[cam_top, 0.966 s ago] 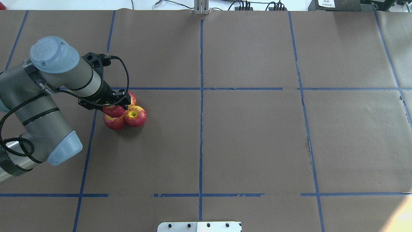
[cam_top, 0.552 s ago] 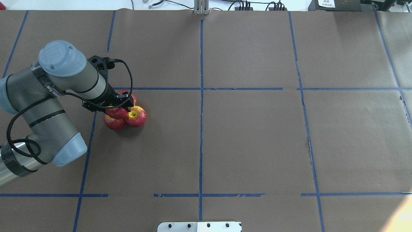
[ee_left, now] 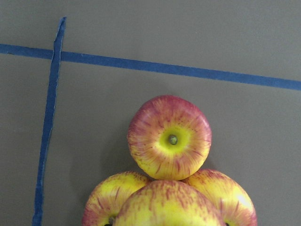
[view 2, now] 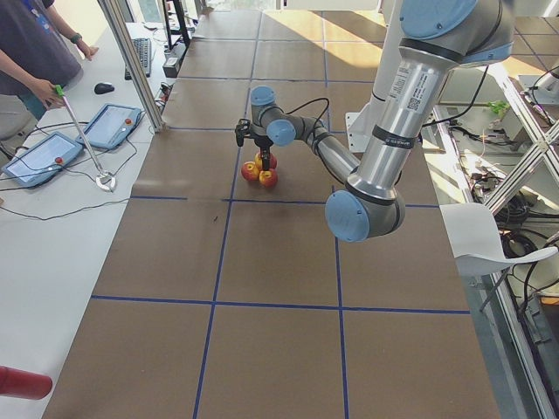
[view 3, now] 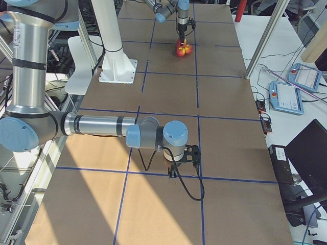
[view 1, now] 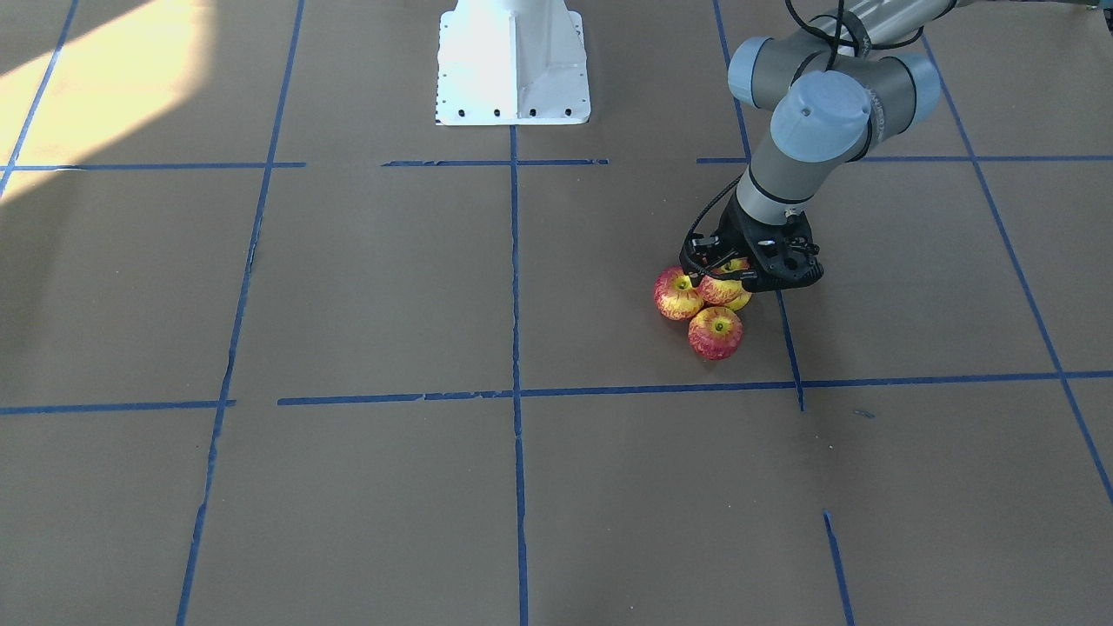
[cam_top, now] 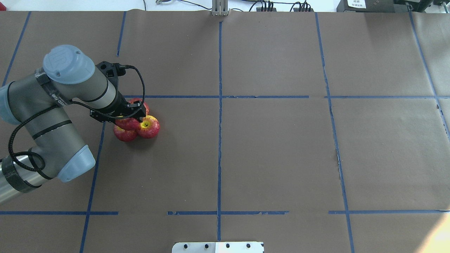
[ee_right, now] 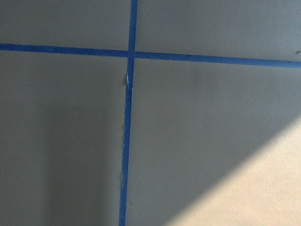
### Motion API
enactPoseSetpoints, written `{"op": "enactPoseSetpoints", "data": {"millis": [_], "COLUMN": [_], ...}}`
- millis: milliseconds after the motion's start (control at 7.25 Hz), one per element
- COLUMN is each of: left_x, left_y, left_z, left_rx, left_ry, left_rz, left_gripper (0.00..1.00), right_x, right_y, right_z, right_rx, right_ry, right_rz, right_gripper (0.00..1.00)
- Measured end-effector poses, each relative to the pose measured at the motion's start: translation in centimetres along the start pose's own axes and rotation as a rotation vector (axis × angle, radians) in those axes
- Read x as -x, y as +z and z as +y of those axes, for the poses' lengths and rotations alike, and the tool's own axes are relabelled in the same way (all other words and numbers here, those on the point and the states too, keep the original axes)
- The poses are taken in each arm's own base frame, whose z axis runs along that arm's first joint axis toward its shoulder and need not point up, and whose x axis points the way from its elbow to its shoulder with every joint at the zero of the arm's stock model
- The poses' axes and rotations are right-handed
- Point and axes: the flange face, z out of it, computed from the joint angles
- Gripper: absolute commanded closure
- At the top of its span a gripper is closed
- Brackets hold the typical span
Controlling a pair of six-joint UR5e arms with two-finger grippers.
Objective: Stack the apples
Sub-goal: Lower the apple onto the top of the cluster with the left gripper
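Three apples sit bunched together on the brown table: one (cam_top: 149, 127), one (cam_top: 123, 135) and one (cam_top: 140, 104) partly hidden by the gripper. My left gripper (cam_top: 130, 118) is shut on the fourth apple (cam_top: 127, 124) and holds it on top of the three. In the front view the held apple (view 1: 718, 291) sits above the others (view 1: 716, 334). The left wrist view shows the held apple (ee_left: 167, 207) at the bottom edge over the trio (ee_left: 169, 137). My right gripper (view 3: 185, 158) shows only in the exterior right view, low over the bare table; I cannot tell if it is open.
Blue tape lines (cam_top: 219, 105) divide the brown paper into squares. The white robot base (view 1: 513, 61) stands at the table's near side. An operator (view 2: 35, 52) and control tablets (view 2: 44, 155) are beside the table's left end.
My left arm has moved slightly down with the apple over the three apples. Little has moved in the last half second.
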Motion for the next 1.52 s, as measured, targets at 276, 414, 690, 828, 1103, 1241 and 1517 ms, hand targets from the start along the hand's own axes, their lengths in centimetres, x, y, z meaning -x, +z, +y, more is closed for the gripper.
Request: {"op": "enactPoseSetpoints", "data": {"millis": [276, 414, 690, 828, 1103, 1241, 1517], "left_x": [0.0, 0.0, 0.0, 0.0, 0.0, 0.1, 0.6], "left_y": [0.0, 0.0, 0.0, 0.0, -0.2, -0.5, -2.3], "left_z": [0.0, 0.0, 0.0, 0.0, 0.1, 0.1, -0.7], "left_rx": [0.0, 0.0, 0.0, 0.0, -0.002, -0.006, -0.034], "left_ry": [0.004, 0.004, 0.006, 0.006, 0.008, 0.007, -0.001], "left_rz": [0.0, 0.0, 0.0, 0.0, 0.004, 0.006, 0.02], "left_gripper": [0.26, 0.19, 0.08, 0.04, 0.01, 0.01, 0.01], "right_x": [0.0, 0.0, 0.0, 0.0, 0.0, 0.0, 0.0], "right_y": [0.0, 0.0, 0.0, 0.0, 0.0, 0.0, 0.0], "right_z": [0.0, 0.0, 0.0, 0.0, 0.0, 0.0, 0.0], "right_rx": [0.0, 0.0, 0.0, 0.0, 0.0, 0.0, 0.0], "right_ry": [0.0, 0.0, 0.0, 0.0, 0.0, 0.0, 0.0], "right_rz": [0.0, 0.0, 0.0, 0.0, 0.0, 0.0, 0.0], "right_gripper": [0.0, 0.0, 0.0, 0.0, 0.0, 0.0, 0.0]}}
